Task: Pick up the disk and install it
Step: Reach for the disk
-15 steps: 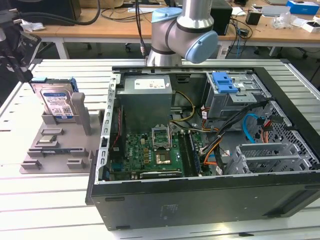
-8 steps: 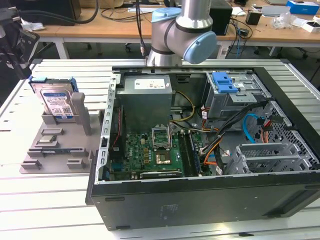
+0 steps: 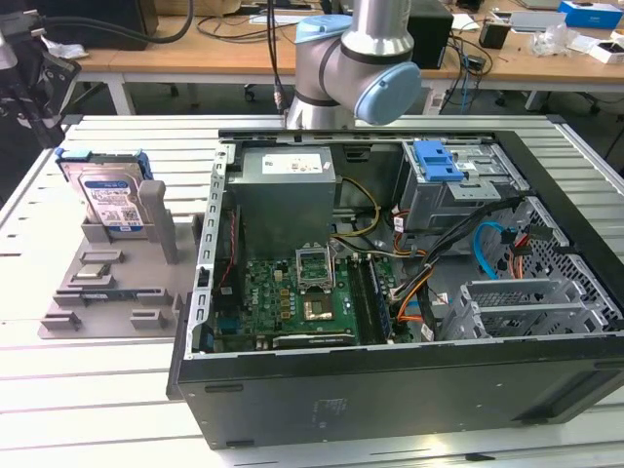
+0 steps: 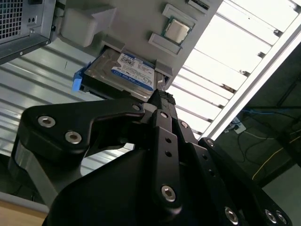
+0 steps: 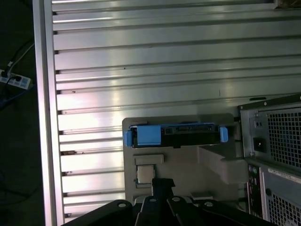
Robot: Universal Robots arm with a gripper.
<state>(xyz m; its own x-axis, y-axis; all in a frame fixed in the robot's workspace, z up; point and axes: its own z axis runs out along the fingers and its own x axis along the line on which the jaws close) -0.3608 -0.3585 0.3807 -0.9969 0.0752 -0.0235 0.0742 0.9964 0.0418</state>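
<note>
Disk [image 3: 110, 200] upright on edge in grey holder [image 3: 109, 292] on slatted table [image 3: 88, 400], at the exterior view's left of open computer case [image 3: 390, 400]; gripper [image 4: 162, 96] clear of it, closed tip to tip, holding nothing.

place: robotics lab | evidence: slotted aluminium table [image 3: 97, 390], open computer case [image 3: 390, 395], cluttered desks [image 3: 214, 54]

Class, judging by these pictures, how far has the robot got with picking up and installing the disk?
Done: nothing yet; the disk stands in its grey holder, outside the open computer case. In hand: the gripper is aimed at the disk, not holding it. Left: both pickup and installation.
</note>
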